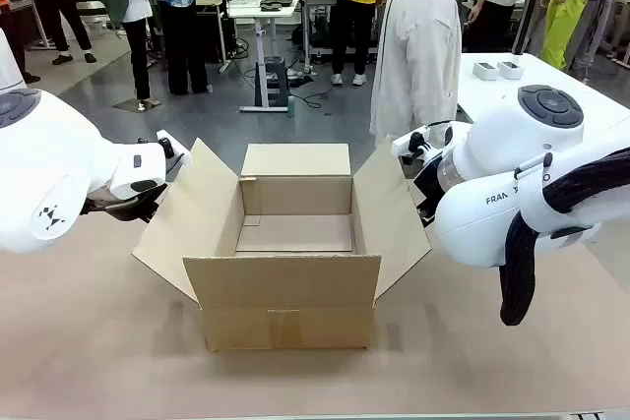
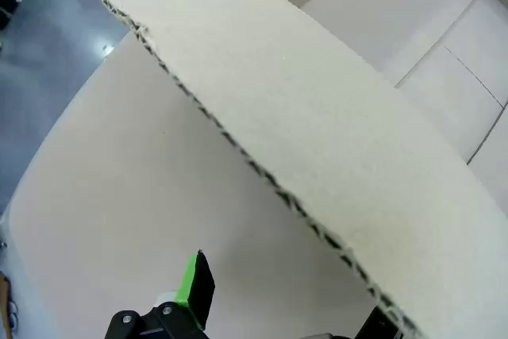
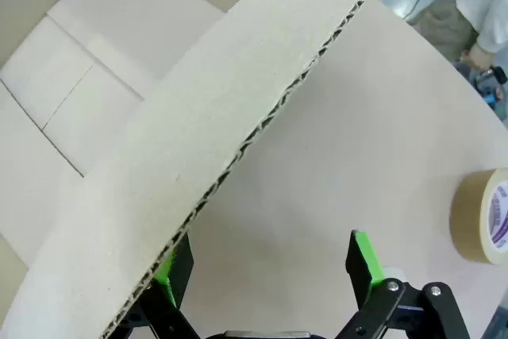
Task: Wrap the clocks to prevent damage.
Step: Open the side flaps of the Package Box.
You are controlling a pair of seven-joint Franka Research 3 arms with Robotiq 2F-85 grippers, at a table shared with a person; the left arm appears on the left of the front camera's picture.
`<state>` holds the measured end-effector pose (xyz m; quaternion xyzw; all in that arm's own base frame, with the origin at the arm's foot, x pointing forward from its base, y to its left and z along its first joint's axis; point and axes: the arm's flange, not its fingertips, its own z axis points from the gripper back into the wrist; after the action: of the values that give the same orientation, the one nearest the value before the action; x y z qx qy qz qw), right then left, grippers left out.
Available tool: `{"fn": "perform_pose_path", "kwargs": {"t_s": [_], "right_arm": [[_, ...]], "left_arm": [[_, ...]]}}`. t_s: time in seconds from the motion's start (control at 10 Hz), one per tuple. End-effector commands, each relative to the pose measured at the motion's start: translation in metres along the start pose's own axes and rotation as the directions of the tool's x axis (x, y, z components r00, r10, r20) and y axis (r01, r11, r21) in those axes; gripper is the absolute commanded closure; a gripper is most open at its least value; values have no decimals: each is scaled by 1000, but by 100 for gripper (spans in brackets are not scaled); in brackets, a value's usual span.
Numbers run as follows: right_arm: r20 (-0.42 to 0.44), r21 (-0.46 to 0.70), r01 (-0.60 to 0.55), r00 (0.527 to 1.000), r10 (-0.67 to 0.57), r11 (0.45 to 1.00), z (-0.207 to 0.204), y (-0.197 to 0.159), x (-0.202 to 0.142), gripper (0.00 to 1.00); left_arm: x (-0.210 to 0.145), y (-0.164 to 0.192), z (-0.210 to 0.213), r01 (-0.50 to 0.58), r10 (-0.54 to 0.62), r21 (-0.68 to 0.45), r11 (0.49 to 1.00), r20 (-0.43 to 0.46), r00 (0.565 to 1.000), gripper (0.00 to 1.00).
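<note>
Right claw (image 3: 266,263) spread wide by a flap of the open cardboard box (image 1: 285,282), left claw (image 2: 290,299) likewise spread, tape roll (image 3: 484,216) on the bench (image 1: 98,341)

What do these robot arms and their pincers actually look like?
Both arms are smooth, rounded white shells. The left arm bears a small black dotted marking. The right arm has a dark grey round joint cap, grey lettering and a thick black cable sleeve. The left gripper and right gripper are black linkages with two fingers tipped by bright green pads.
</note>
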<state>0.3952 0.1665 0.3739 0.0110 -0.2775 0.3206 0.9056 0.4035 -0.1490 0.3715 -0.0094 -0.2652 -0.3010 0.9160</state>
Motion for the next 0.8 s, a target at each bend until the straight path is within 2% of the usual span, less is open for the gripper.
{"fn": "perform_pose_path", "kwargs": {"t_s": [0.0,0.7], "right_arm": [[0,0,0,1000,0,1000,0,0,0,0],[0,0,0,1000,0,1000,0,0,0,0]], "left_arm": [[0,0,0,0,0,0,1000,0,1000,0],[0,0,0,0,0,0,1000,0,1000,0]]}}
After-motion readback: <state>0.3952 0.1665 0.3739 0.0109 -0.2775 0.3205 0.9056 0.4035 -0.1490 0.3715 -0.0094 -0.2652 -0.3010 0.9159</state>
